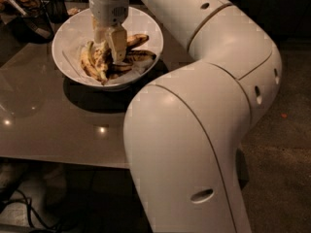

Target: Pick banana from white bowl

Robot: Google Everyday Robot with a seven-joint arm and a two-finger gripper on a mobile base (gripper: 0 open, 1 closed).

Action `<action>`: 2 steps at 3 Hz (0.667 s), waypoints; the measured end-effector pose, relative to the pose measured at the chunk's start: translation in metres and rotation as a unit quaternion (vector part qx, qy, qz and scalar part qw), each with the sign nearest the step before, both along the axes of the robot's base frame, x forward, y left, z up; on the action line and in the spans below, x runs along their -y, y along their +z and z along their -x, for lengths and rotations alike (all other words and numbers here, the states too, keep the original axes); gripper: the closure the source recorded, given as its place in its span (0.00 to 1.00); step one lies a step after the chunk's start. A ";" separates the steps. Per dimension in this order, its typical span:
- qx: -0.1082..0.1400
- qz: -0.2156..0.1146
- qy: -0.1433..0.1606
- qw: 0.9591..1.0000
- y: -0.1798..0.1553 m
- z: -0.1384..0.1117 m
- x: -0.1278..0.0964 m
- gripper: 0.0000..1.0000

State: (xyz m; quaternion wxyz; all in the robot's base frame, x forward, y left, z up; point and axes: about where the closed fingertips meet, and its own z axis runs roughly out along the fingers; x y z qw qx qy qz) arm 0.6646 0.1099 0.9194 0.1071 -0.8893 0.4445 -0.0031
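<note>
The white bowl point(68, 30) sits at the back left of the brown table point(43, 125). It holds several overripe bananas. The longest banana point(139, 57), mostly dark brown-black, lies across the bowl's right side toward the rim. Shorter, yellower bananas point(88, 62) lie at the left. My gripper point(109, 46) points straight down into the middle of the bowl, open, with its fingers point(118, 43) down among the bananas, just left of the dark banana's inner end. My wrist hides the banana parts directly under it.
A dark glass container point(52, 6) and other dark items stand at the table's back left corner. My large white arm point(194, 130) fills the right half of the view, over the table's right edge. Cables lie on the floor at the lower left.
</note>
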 end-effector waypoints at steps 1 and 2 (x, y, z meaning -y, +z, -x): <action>-0.006 0.003 0.001 1.000 -0.007 0.000 0.002 0.39; -0.010 0.005 0.003 1.000 -0.011 0.000 0.004 0.39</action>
